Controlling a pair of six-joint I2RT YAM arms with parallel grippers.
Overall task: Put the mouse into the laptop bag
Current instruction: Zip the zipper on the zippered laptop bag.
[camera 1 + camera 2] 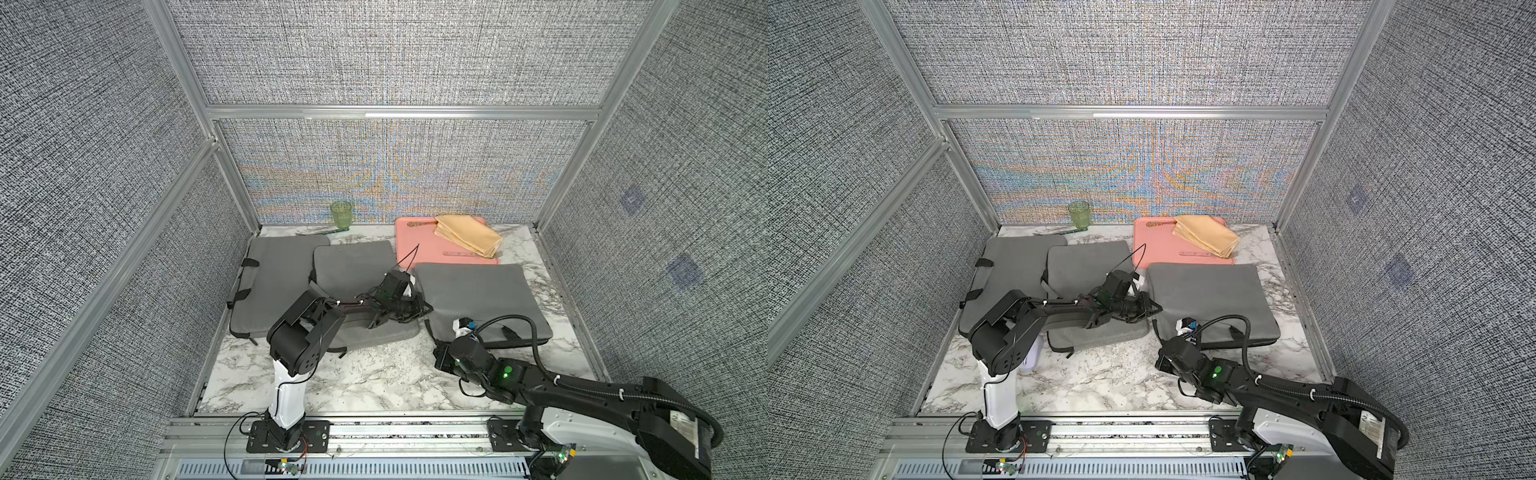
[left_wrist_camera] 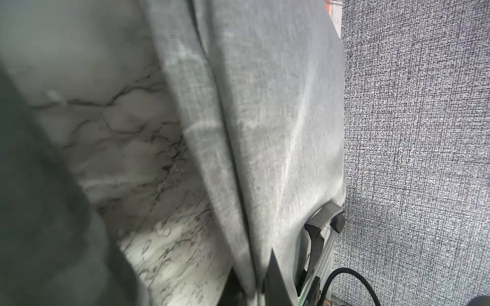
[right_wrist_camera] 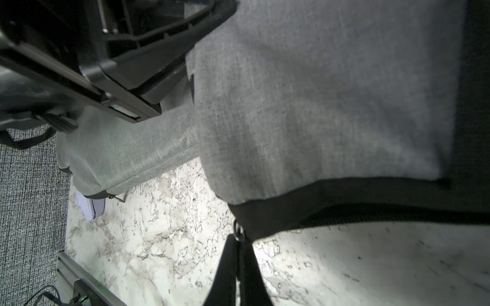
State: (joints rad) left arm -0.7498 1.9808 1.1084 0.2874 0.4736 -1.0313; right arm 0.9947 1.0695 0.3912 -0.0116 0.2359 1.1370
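Fingers (image 2: 277, 286) of the left gripper (image 2: 254, 280), over the marble table (image 1: 374, 374), pinch the side edge of the rightmost laptop bag (image 1: 478, 291), the white mouse (image 3: 90, 208) lies just beside the middle bag (image 1: 353, 266), and the right gripper (image 3: 238, 246) is pressed together on the zipper pull (image 3: 238, 231).

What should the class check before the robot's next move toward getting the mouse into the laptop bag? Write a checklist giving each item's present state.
1. Right gripper grips the zipper pull: ok, shut on it.
2. Left gripper pins the laptop bag by its edge: ok, fabric sits between its fingers.
3. Bag opened: not ok, no opening shows in any view.
4. Mouse located: ok, it lies on the marble table, outside the bag.
5. Mouse held: not ok, neither gripper touches it.
6. A gripper free to fetch the mouse: not ok, both are occupied.
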